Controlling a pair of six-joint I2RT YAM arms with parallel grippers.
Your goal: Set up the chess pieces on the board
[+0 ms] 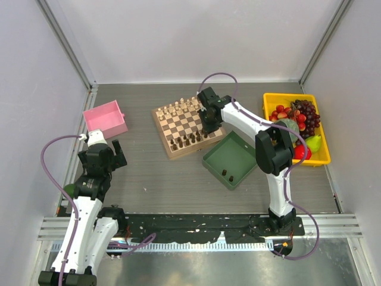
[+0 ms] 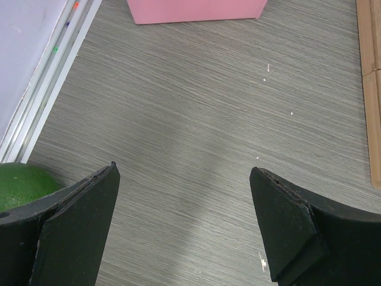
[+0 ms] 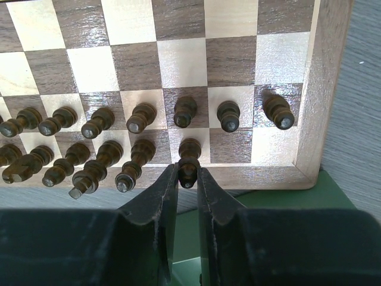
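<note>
The board (image 1: 178, 126) lies at the table's middle, its checkered squares and pieces filling most of the right wrist view. Dark brown chess pieces (image 3: 140, 117) stand in two rows along its near edge (image 1: 189, 140). My right gripper (image 3: 188, 176) is shut on one dark chess piece (image 3: 189, 156), which stands on a back-row square next to the border. Seen from above, that gripper (image 1: 208, 132) hangs over the board's near right corner. Two more dark pieces (image 1: 227, 175) lie in the green tray (image 1: 238, 149). My left gripper (image 2: 184, 179) (image 1: 113, 152) stands open over bare table, far left of the board.
A pink box (image 1: 106, 119) sits beyond the left gripper. A yellow basket (image 1: 266, 104) of fruit stands at the right. Pale chessmen (image 1: 178, 108) line the board's far side. A green fruit (image 2: 24, 182) lies by the left finger. The green tray's edge (image 3: 280, 196) shows under the right fingers.
</note>
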